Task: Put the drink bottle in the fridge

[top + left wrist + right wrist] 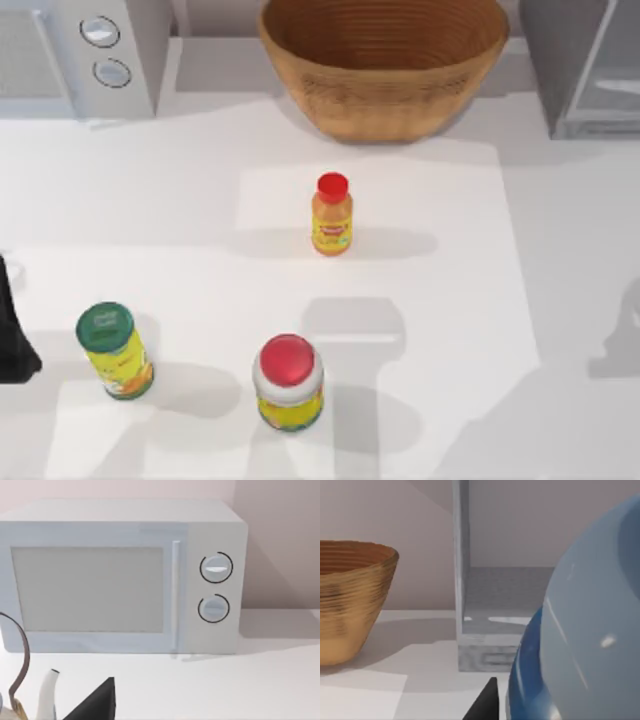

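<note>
Right pincer (pixel 492 700) carries the drink bottle (pixel 585 630) near the fridge (pixel 485 630).

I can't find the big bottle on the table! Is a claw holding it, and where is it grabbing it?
The drink bottle sits very close to the right wrist camera, facing the fridge, so the right arm probably carries it. Where it is gripped cannot be told.
</note>
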